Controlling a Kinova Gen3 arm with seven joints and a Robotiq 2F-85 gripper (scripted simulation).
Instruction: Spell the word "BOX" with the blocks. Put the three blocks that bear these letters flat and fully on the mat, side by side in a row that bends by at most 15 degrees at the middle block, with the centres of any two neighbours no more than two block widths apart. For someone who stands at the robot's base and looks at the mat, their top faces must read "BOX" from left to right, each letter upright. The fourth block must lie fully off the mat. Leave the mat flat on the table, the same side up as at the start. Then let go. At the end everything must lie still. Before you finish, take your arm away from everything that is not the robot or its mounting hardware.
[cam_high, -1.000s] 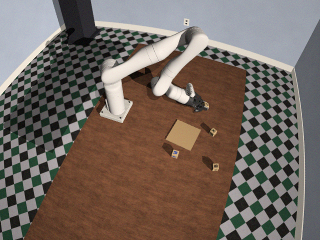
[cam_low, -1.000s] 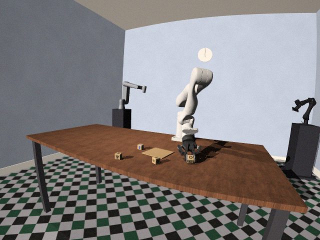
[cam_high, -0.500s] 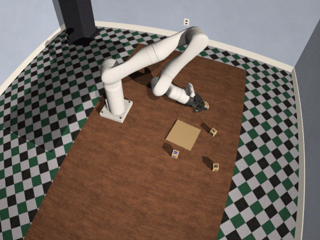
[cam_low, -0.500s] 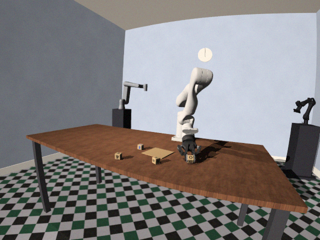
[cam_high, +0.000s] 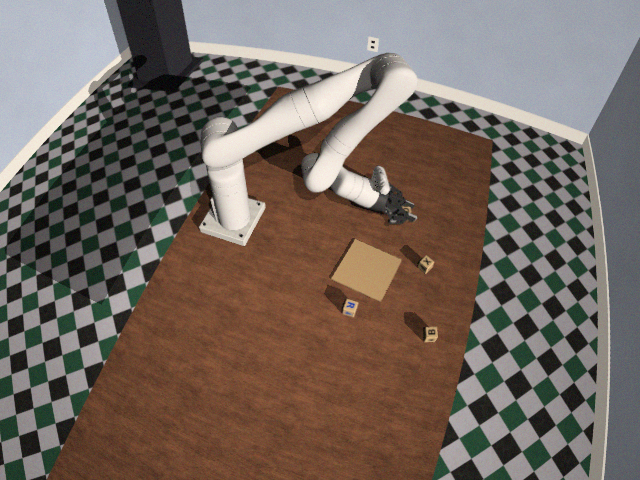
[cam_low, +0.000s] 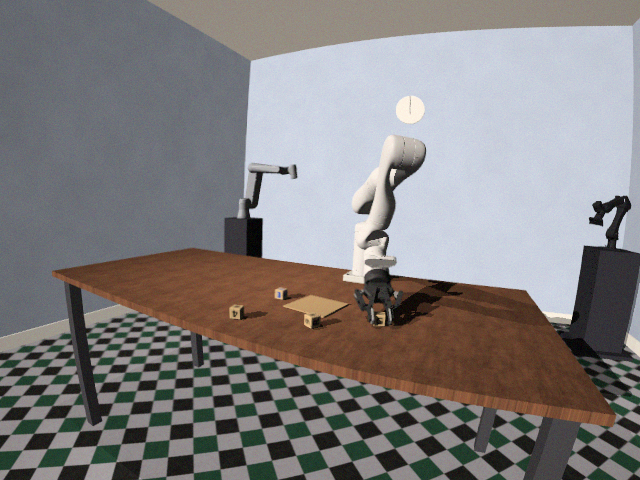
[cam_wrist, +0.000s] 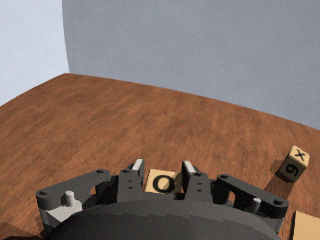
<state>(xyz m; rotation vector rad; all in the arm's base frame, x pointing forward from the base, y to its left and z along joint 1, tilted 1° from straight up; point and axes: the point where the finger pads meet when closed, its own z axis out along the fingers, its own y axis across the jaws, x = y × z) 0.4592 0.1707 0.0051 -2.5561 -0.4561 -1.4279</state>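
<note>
Three blocks off mat (cam_high: 366, 269) (cam_low: 316, 305) (cam_wrist: 306, 227); fingers (cam_high: 415, 218) (cam_low: 371, 315) beside O block (cam_high: 407, 210) (cam_low: 381, 319) (cam_wrist: 162, 182).

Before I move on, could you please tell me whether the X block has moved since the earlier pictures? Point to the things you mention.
No, the X block (cam_high: 426, 264) (cam_low: 311, 320) (cam_wrist: 294, 164) keeps the same gap from the mat (cam_high: 366, 269) (cam_low: 316, 305) (cam_wrist: 307, 230) in the top view.
</note>
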